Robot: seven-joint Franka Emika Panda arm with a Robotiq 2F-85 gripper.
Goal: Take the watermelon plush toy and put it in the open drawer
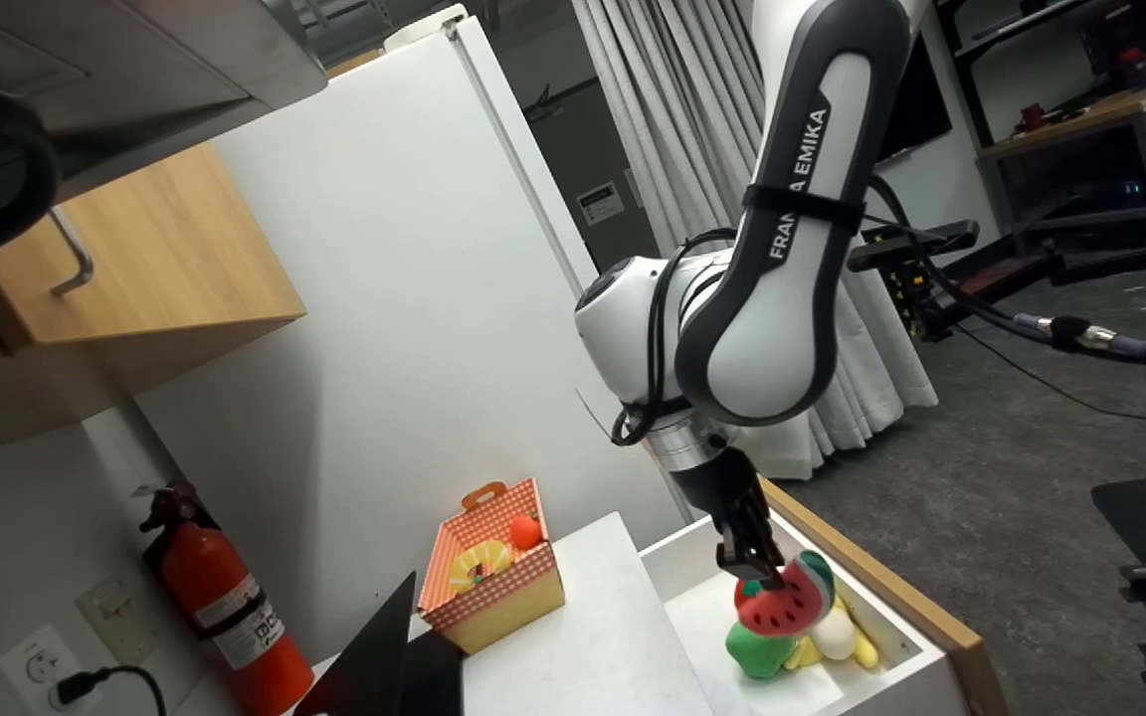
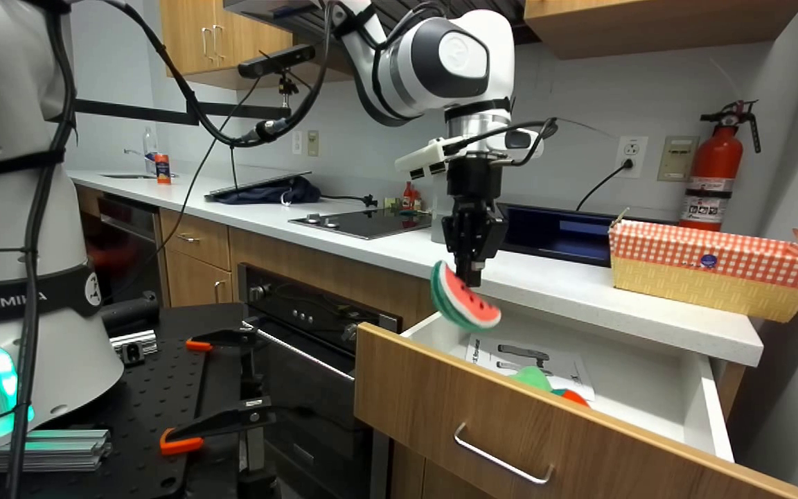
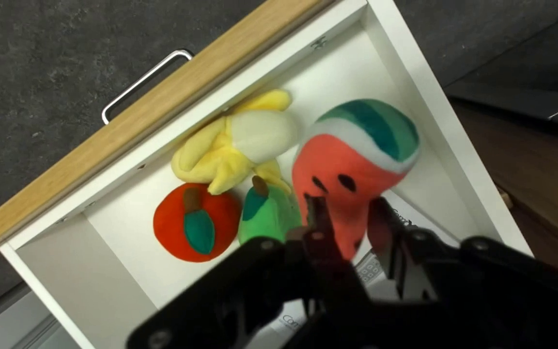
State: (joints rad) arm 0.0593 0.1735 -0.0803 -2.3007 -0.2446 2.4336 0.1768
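Observation:
My gripper (image 3: 344,208) is opening on the watermelon plush toy (image 3: 351,150), its red face between the two fingertips, with the green striped rim pointing away from the gripper. The toy shows in both exterior views (image 1: 784,605) (image 2: 461,301), held up and tilted. The gripper (image 1: 762,575) points down and also shows in an exterior view (image 2: 470,272). The open drawer (image 3: 162,99), white-sided with a wood front, lies below the toy in the wrist view. It also shows in both exterior views (image 1: 881,582) (image 2: 433,388).
In the drawer lie a red plush apple (image 3: 177,228), a green plush fruit (image 3: 274,215), a peeled plush banana (image 3: 259,135) and printed papers (image 2: 551,360). A checkered basket (image 2: 704,277) stands on the white counter (image 2: 579,291). A fire extinguisher (image 2: 714,166) is behind it.

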